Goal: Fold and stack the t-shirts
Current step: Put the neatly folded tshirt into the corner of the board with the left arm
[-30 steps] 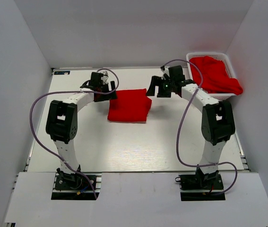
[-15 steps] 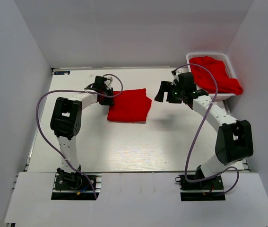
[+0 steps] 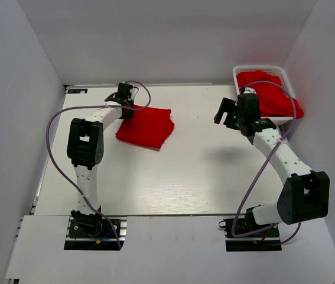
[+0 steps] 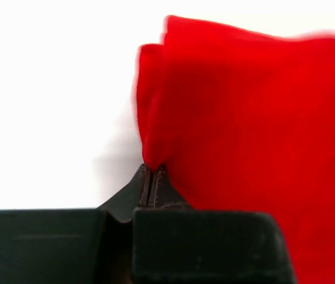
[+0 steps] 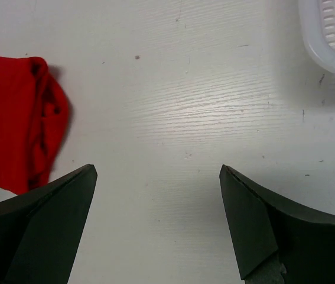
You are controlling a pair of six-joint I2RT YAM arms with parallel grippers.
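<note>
A folded red t-shirt lies on the white table at the back left, turned slightly askew. My left gripper is at its far left corner, and in the left wrist view that gripper is shut on a pinch of the t-shirt's edge. My right gripper hangs open over bare table between the folded t-shirt and the basket; in the right wrist view this gripper has nothing between its jaws, with the t-shirt off to the left. More red t-shirts are heaped in the basket.
A white lattice basket stands in the back right corner, its corner showing in the right wrist view. White walls close in the table on three sides. Purple cables loop off both arms.
My left gripper closed on the folded t-shirt's edge and pulled it left, turning it. My right arm swung right toward the basket, still open.
</note>
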